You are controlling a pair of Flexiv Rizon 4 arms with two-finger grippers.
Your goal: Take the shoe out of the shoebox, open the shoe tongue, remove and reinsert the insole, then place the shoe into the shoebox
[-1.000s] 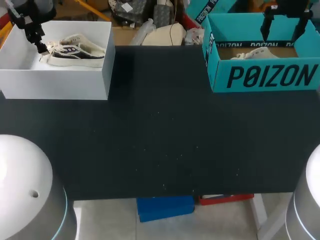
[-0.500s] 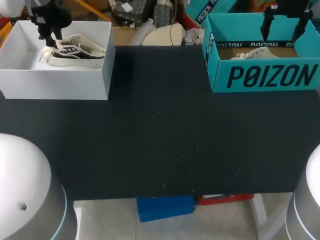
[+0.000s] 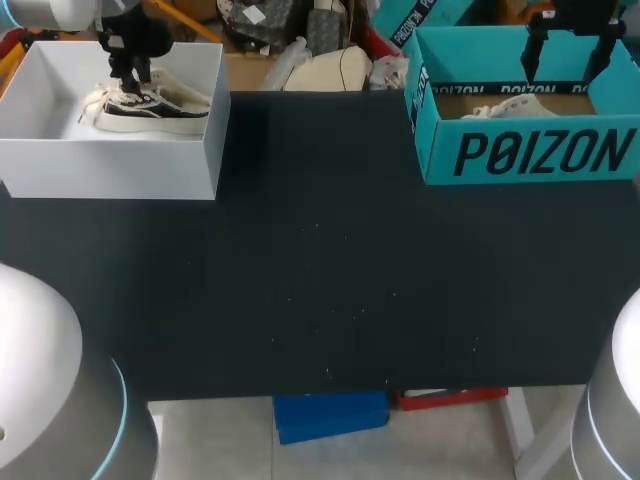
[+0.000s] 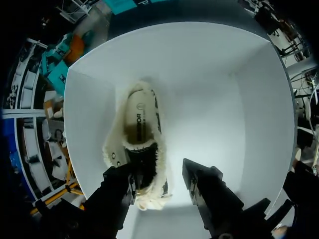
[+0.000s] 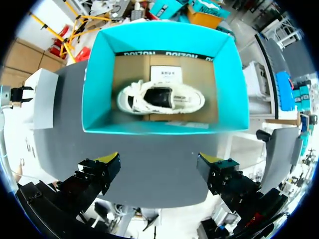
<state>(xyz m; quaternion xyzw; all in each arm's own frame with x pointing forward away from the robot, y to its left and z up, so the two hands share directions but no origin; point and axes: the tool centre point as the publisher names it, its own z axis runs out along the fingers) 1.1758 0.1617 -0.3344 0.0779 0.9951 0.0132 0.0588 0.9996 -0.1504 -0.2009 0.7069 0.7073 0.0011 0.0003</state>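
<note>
Hovering with fingers apart over the cream-and-black shoe (image 4: 139, 124) in the white shoebox (image 3: 110, 165) at upper left, the left gripper (image 4: 160, 179) would best pinch the firmer heel collar, as the light, soft upper likely buckles; the right gripper (image 5: 159, 160) hangs spread above the teal box (image 5: 164, 128).

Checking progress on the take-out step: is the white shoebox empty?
No, a cream and black shoe lies on the floor of the white shoebox, under the open left gripper.
</note>
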